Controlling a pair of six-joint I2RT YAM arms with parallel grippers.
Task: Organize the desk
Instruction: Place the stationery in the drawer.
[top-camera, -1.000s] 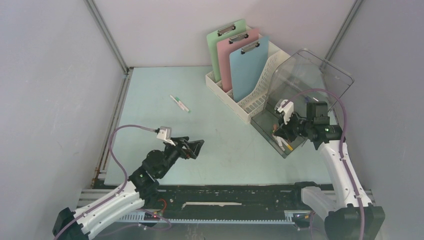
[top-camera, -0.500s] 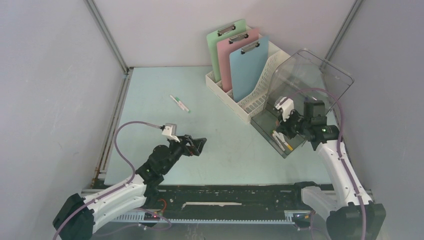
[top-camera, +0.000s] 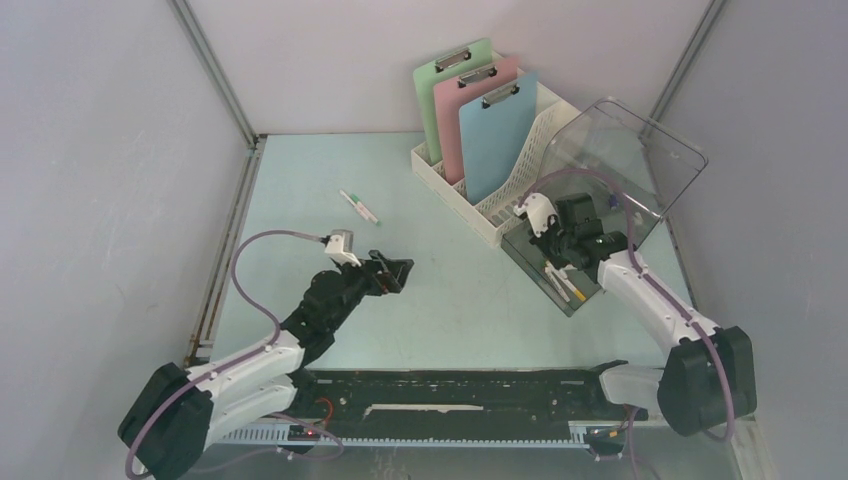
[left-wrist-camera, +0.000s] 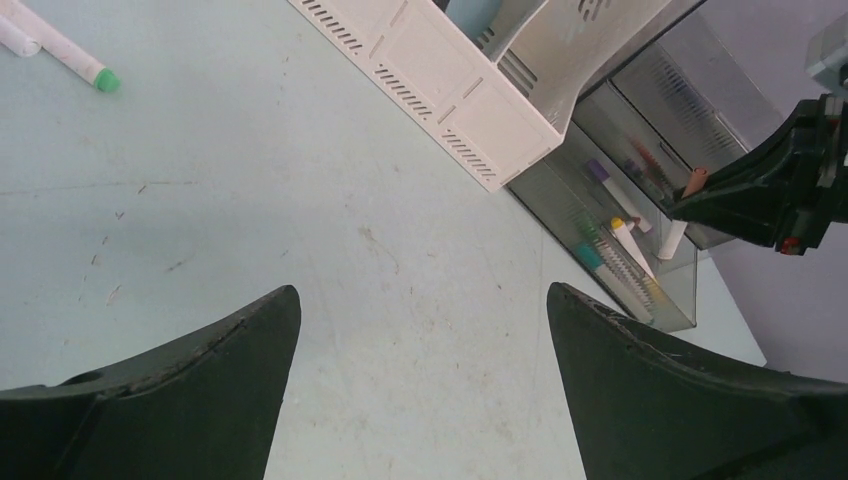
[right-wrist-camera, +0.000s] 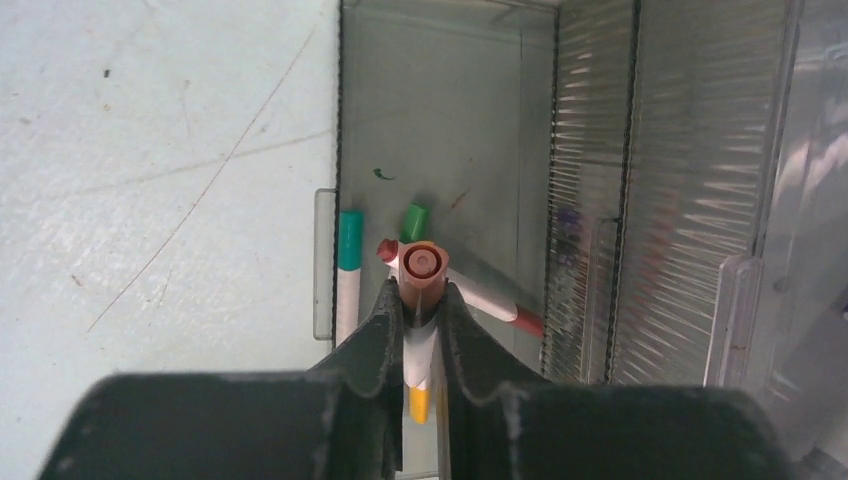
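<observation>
The pale mint-blue desk (top-camera: 450, 300) carries everything. My right gripper (top-camera: 547, 243) is shut on a white marker with a brown cap (right-wrist-camera: 421, 262), held end-on above the open clear plastic box (top-camera: 600, 170). Several markers lie in the box: a teal-capped one (right-wrist-camera: 349, 270), a green-capped one (right-wrist-camera: 414, 218), a red-ended one (right-wrist-camera: 505, 307) and a yellow-ended one (right-wrist-camera: 421, 402). My left gripper (top-camera: 395, 272) is open and empty well above the bare desk (left-wrist-camera: 400, 200). Two markers (top-camera: 360, 208) lie loose on the desk, ahead and slightly left of my left gripper; one has a green cap (left-wrist-camera: 70, 60).
A white file rack (top-camera: 470, 200) at the back holds a green (top-camera: 445, 90), a pink (top-camera: 485, 100) and a blue clipboard (top-camera: 500, 130), right beside the clear box. The box lid (top-camera: 640, 150) stands open toward the right wall. Grey walls close in the desk.
My right gripper has moved down and away from me over the clear box, still holding the marker. My left gripper has moved a little forward over the desk.
</observation>
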